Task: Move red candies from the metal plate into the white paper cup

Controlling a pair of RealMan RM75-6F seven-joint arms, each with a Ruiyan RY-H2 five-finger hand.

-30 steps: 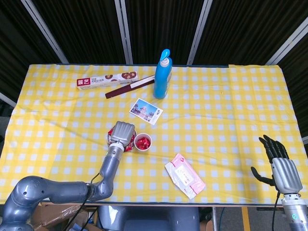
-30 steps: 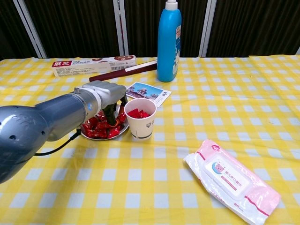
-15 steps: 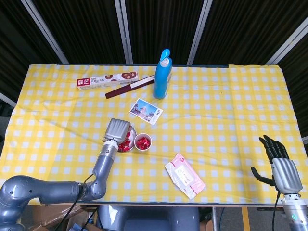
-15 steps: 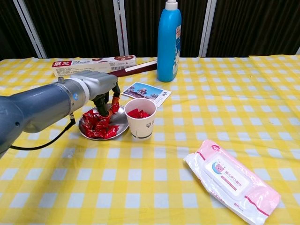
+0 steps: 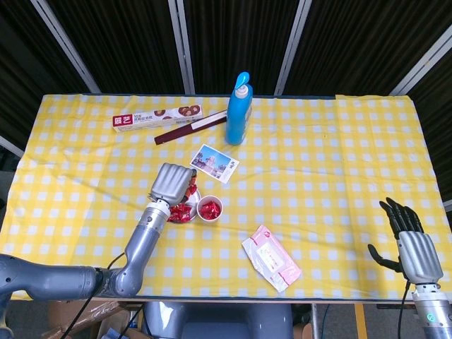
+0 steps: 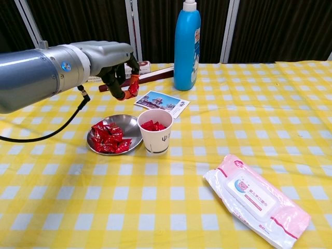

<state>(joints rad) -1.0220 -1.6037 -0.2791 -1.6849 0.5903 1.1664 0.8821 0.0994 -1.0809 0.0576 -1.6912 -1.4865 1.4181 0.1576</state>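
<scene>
Near us, our right hand [image 5: 409,244] waits by the table edge, fingers apart. Shiny red candies [image 6: 108,138] lie in the metal plate [image 6: 132,132], beside the white paper cup [image 6: 155,132]. Above, our left hand [image 6: 111,62] pinches one red candy [image 6: 130,89].

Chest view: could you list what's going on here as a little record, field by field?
left hand: raised above the plate, pinching one red candy
right hand: at the table's far right edge, fingers spread, holding nothing
plate: metal, red candies piled on its left part
cup: white paper, upright beside the plate, several red candies inside
bottle: blue, upright behind the cup
postcard: flat between bottle and cup
wipes pack: pink, lying front right
tablecloth: yellow and white checks
</scene>
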